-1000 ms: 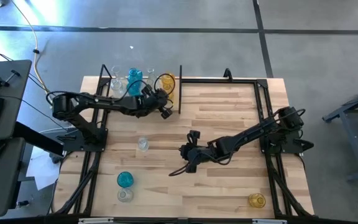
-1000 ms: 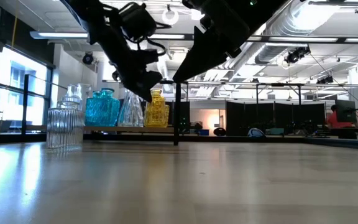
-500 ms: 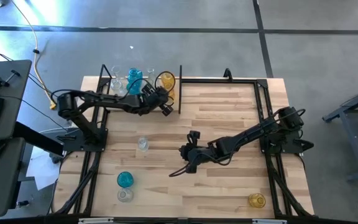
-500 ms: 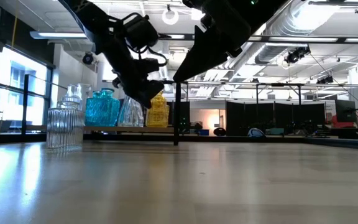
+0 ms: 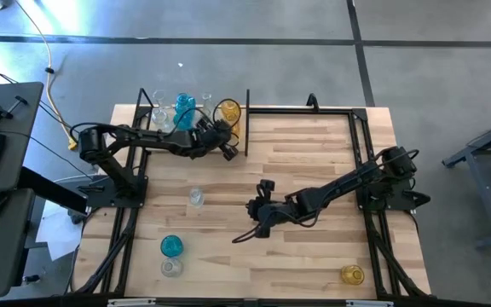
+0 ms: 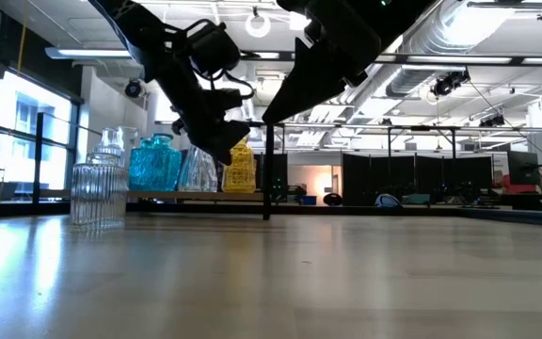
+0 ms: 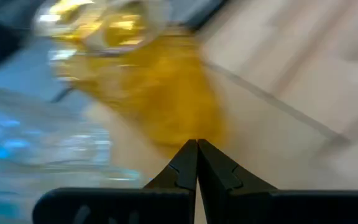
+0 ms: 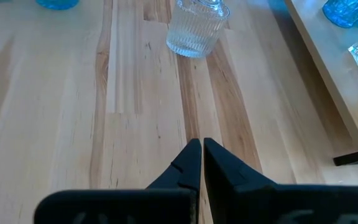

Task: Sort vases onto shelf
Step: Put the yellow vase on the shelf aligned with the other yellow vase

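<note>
Now hovering with fingers (image 7: 197,163) closed and empty beside the amber vase (image 5: 228,112) on the shelf (image 6: 163,195), slightly lower than a second ago; right fingers (image 8: 201,163) closed, unchanged.

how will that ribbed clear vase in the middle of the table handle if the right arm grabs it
The ribbed clear vase looks like glass, so probably fragile and rigid. Its ribs may help grip, though glass is likely slippery. Its wide body narrows toward the top, so a high push could tip it.
</note>
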